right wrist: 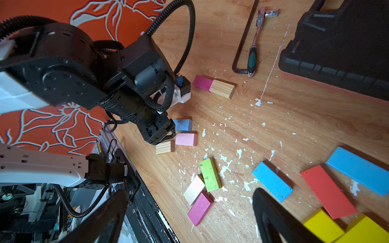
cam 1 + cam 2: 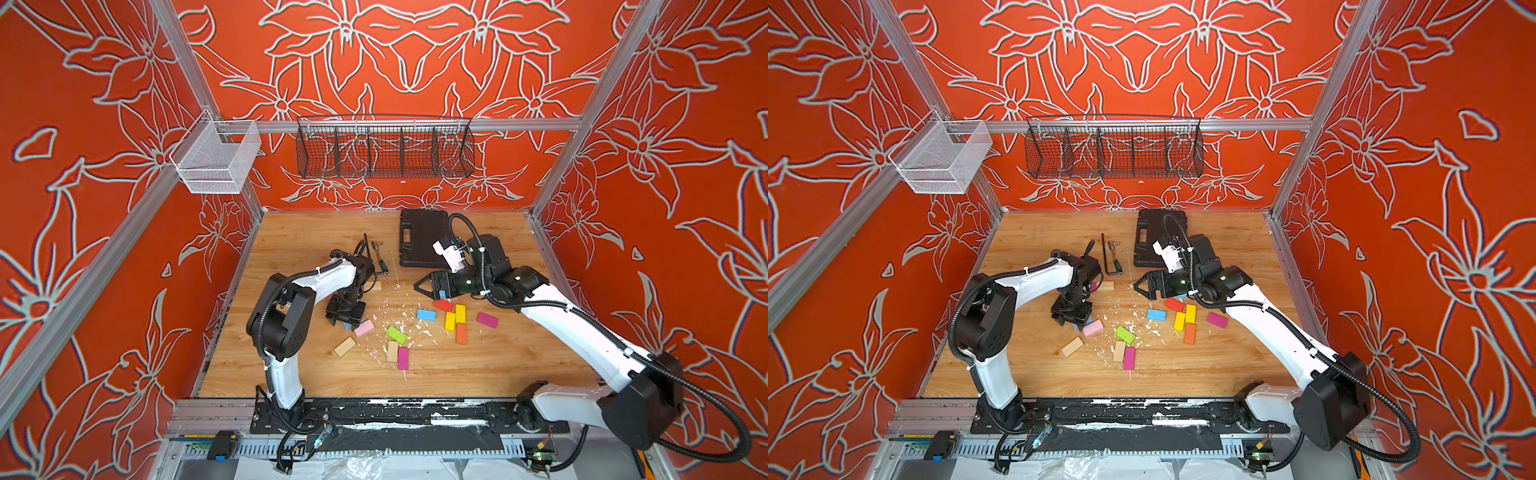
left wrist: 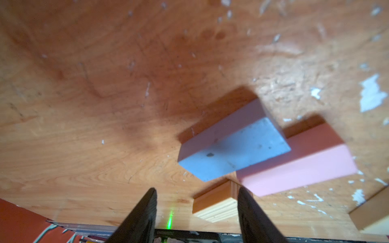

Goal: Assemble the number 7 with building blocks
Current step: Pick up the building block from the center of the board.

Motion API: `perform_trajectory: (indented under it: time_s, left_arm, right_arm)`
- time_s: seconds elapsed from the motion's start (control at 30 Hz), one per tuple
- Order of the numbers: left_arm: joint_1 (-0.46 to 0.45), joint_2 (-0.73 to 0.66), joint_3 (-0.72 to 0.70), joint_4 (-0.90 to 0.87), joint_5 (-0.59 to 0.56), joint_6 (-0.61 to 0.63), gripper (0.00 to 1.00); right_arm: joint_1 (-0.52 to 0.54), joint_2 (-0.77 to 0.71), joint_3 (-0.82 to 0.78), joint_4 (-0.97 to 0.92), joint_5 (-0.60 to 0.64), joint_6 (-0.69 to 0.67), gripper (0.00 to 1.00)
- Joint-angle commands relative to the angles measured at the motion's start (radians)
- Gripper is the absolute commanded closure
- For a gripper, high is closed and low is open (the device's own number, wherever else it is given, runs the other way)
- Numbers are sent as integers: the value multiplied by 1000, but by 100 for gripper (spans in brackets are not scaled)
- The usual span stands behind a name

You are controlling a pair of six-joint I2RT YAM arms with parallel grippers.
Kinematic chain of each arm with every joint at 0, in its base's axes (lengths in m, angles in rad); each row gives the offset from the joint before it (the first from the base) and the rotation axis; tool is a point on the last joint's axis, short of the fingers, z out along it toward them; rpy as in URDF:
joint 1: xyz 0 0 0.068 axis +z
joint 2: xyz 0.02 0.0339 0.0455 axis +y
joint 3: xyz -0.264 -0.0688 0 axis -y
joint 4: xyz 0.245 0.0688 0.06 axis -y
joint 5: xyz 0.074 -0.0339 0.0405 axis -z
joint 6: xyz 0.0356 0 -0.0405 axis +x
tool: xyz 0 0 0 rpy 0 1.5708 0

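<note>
Left pincer (image 2: 345, 321) hides most of 1 blue block (image 2: 347, 327).

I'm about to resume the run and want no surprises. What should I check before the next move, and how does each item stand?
1. Left gripper jaws apart, nothing between: ok.
2. Right gripper open, empty: ok.
3. Wood block centred in the left gripper's gap: not ok, offset toward one finger.
4. Pink block clear of pale blue block: cannot tell.
5. Number 7 formed: not ok; building blocks lie scattered.
</note>
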Motion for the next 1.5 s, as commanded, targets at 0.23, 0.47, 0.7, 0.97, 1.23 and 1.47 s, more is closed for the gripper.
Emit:
perform_trajectory:
  time_s: [0.23,0.47,0.7,0.97,1.23,1.47]
  left_arm:
    - [14,105,74,-7,36,75,44]
    - [14,103,60,5,72,80,51]
    - [13,103,56,15,79,86,48]
    - [11,83,61,51,105,87,39]
    - [11,92,71,91,106,87,39]
    - [-4,98,55,90,110,75,54]
  right_arm:
    - [-3,38,0,32,-2,13,5]
    - [-3,46,-4,51,0,23,5]
    - [-3,43,-7,60,-5,32,6]
    - [-3,21,-32,79,-7,45,6]
    - [-3,15,-43,115,-50,62,7]
    - [-3,-14,-58,117,-39,58,8]
